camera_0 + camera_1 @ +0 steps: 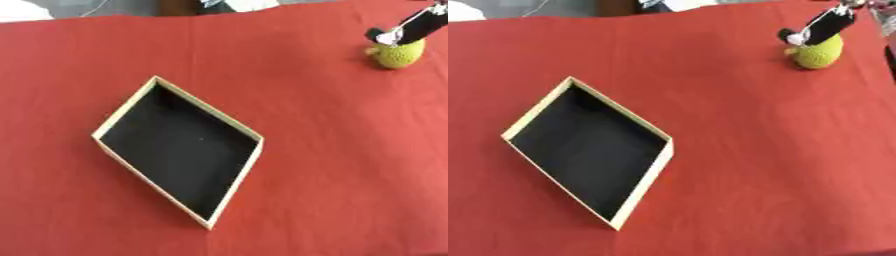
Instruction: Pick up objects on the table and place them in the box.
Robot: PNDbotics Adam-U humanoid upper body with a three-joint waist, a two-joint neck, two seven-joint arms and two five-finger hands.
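Right hand (820, 26) reaches toward yellow-green ball (817, 52) for pickup; finger state unclear; box (535, 112) empty, well apart.

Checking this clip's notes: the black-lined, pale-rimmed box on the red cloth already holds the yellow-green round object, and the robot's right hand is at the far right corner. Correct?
Not quite. The black-lined, pale-rimmed box is empty. The yellow-green round object sits on the red cloth at the far right, with the robot's right hand above it, as the right eye view shows. The rest stands.
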